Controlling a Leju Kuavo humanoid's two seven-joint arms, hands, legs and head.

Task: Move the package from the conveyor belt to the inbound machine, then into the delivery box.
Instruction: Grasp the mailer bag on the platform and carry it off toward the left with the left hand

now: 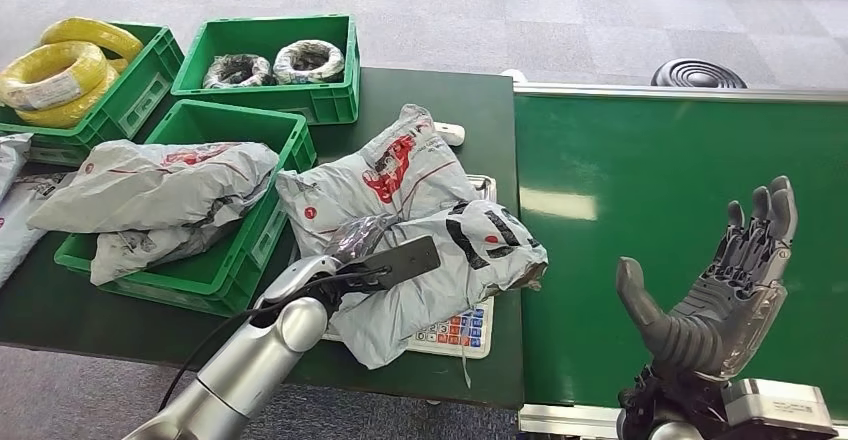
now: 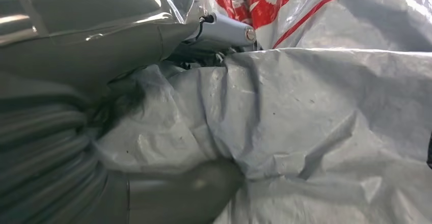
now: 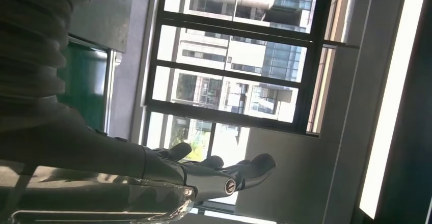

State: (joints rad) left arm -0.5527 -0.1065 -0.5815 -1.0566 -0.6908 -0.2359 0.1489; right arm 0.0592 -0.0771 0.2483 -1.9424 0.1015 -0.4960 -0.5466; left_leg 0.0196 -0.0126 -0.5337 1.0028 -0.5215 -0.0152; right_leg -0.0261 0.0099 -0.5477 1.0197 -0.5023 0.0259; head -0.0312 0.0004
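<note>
Gripping the grey package (image 2: 316, 132), left hand (image 2: 76, 132); right hand (image 1: 715, 295) spread, empty.

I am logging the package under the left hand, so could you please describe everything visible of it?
The package is a grey, crinkled plastic mailer bag with black and red print. It lies slumped on the scale at the dark table's front edge, against another grey bag behind it. The left hand presses into its near side, largely buried in the folds.
</note>
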